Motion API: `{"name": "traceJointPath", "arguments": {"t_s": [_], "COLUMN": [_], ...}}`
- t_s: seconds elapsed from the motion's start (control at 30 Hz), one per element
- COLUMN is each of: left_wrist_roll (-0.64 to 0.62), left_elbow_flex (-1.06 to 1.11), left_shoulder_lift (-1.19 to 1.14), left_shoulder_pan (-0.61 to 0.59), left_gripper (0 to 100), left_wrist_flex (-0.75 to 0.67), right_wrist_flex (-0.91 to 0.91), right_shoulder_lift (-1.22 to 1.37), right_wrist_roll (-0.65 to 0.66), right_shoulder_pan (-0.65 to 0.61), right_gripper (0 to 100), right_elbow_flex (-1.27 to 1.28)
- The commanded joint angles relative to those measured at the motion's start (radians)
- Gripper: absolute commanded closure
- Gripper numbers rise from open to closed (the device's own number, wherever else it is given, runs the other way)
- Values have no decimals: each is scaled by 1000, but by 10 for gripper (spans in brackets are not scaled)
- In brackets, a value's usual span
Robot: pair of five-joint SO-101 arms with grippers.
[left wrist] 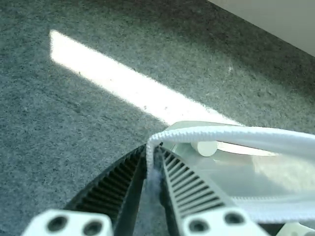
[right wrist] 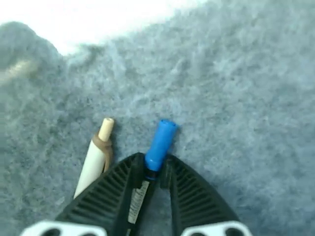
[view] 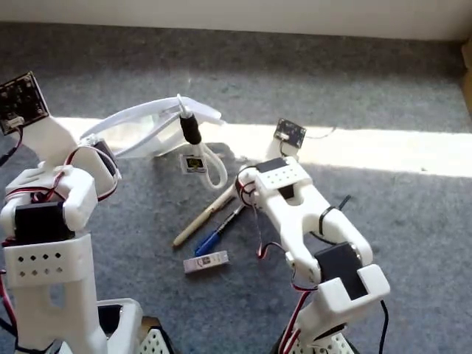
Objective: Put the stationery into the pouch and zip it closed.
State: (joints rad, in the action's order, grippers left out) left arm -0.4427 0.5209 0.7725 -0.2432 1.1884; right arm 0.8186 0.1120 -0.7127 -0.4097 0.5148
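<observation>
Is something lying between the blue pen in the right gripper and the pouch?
Yes, it seems: a black-capped item and a white loop lie by the pouch mouth, between it and the blue pen in the right gripper.

pouch (view: 151, 131) behind pen (view: 209, 241), block (view: 206, 262) in front (apart)

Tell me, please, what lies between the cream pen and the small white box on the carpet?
The blue-capped pen, gripped by the right claw, lies there, as the high view shows.

A grey carpet (view: 369, 88) is carrying a cream pen (view: 203, 217), blue-capped pen (view: 214, 237) and silvery block (view: 206, 262) at centre, clear plastic pouch (view: 140, 133) upper left.
</observation>
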Motion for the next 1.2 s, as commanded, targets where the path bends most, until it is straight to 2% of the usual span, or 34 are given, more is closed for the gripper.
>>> {"name": "traceJointPath", "arguments": {"t_s": [0.0,0.67,0.87,1.0,1.17], "left_wrist_roll": [-5,-5,-5,-5,-5], "left_elbow_flex": [2,5,7,7,7], "left_shoulder_lift": [-15,-15,-15,-15,-15], "left_shoulder_pan": [-13,-13,-10,-8,-2], "left_gripper": [993,993,993,993,993], "left_wrist_flex": [-6,-6,-6,-6,-6], "right_wrist_flex": [91,541,553,547,545], "right_shoulder_lift": [-8,-28,-183,-305,-472], "right_wrist_roll": [-2,-2,2,97,155], "right_shoulder_pan": [19,19,21,41,59], "right_gripper": [995,995,995,995,995], "right_elbow_flex": [-88,-489,-501,-438,-375]}}
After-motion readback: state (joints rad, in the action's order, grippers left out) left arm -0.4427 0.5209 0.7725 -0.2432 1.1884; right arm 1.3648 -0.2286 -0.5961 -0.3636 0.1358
